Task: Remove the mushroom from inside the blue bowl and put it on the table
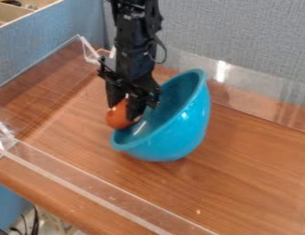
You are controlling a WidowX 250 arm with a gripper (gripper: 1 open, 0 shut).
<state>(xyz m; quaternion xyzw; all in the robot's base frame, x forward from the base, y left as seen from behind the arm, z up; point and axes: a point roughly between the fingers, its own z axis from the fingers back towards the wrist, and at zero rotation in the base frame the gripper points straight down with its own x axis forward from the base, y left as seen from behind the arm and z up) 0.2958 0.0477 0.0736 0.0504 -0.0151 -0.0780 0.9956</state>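
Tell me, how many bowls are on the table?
1. The blue bowl sits tilted near the middle of the table, with the gripper at its left rim. No other bowl is visible.

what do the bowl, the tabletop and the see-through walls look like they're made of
The bowl looks like glossy teal-blue plastic: even colour, soft highlights inside, thin rim. The tabletop looks like reddish-brown wood or a wood-grain laminate; streaked grain shows, with a light sheen, and I cannot tell which. The walls look like clear acrylic: transparent sheets with bright edges, possibly glass.
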